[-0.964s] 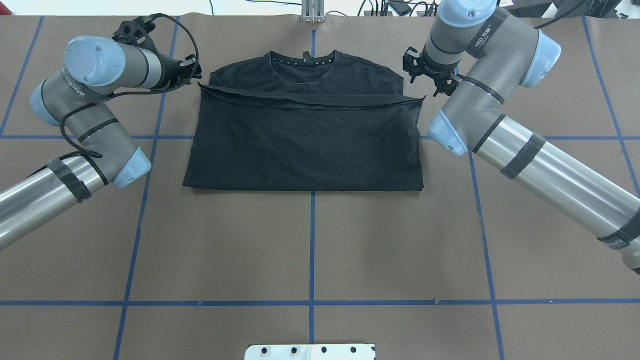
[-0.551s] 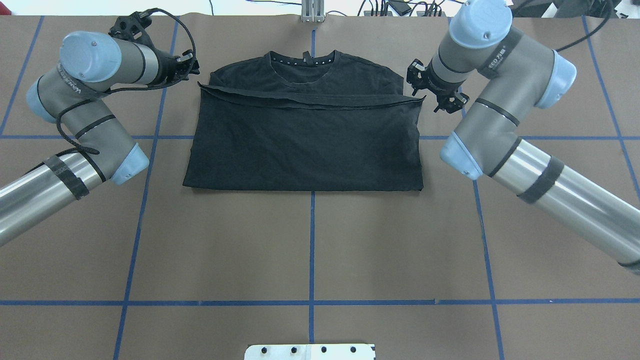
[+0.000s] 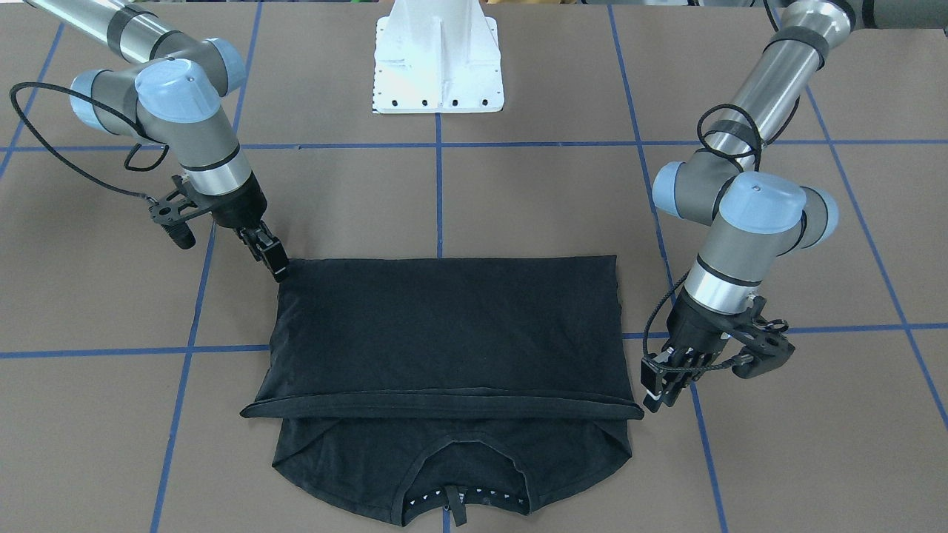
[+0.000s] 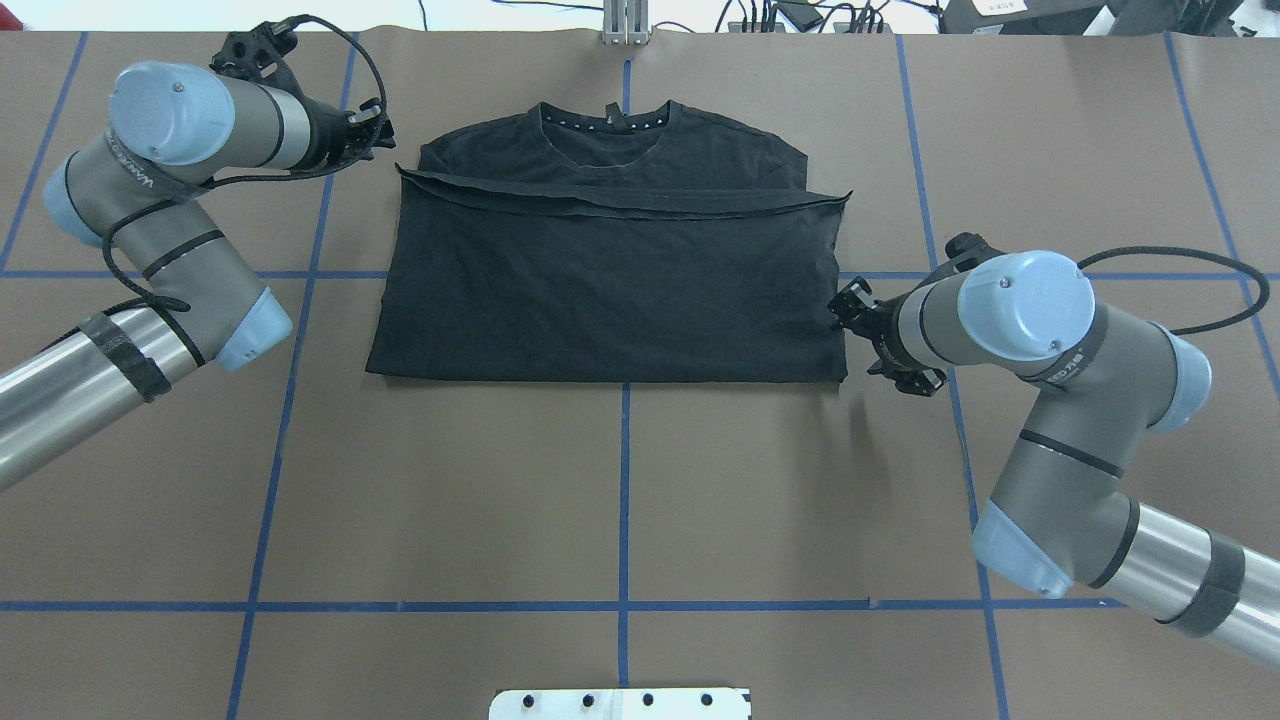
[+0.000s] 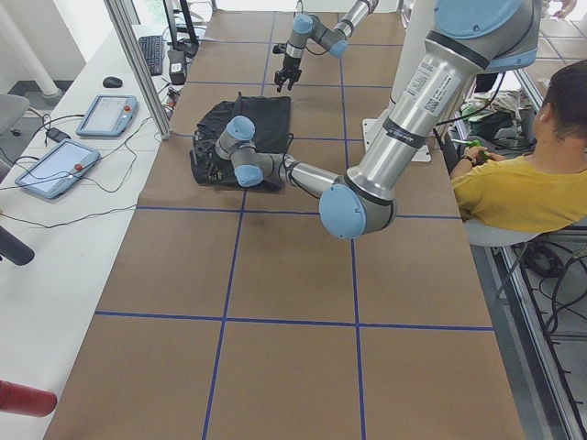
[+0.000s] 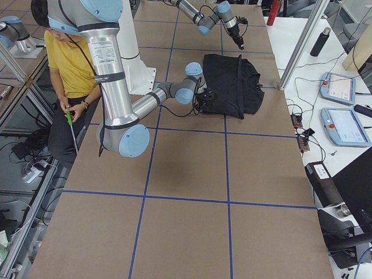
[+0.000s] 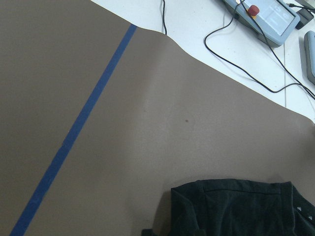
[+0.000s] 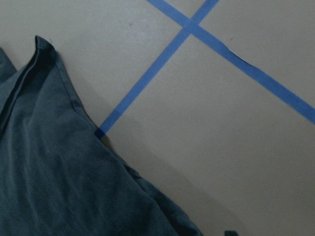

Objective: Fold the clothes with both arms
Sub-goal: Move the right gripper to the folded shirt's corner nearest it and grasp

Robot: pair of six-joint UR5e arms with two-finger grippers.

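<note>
The black T-shirt (image 4: 610, 290) lies flat on the brown table, its bottom half folded up over the chest, so the graphic is hidden. The white-dotted collar (image 4: 605, 120) shows at the far edge, and also in the front-facing view (image 3: 466, 503). My left gripper (image 4: 378, 125) hovers open and empty just off the fold's left end, as the front-facing view (image 3: 655, 389) also shows. My right gripper (image 4: 840, 318) looks open, low at the shirt's near right corner (image 3: 272, 260). The right wrist view shows the shirt's edge (image 8: 59, 177).
Blue tape lines (image 4: 624, 480) cross the brown table cover. The white pedestal base (image 3: 437, 66) stands at the robot's side. An aluminium post (image 4: 625, 20) rises at the far edge. A seated operator in yellow (image 5: 523, 183) and control tablets (image 6: 343, 122) are off the table.
My right arm swung from the fold's right end back toward the robot, down to the shirt's near right corner. My left gripper stayed about where it was. The shirt has not moved.
</note>
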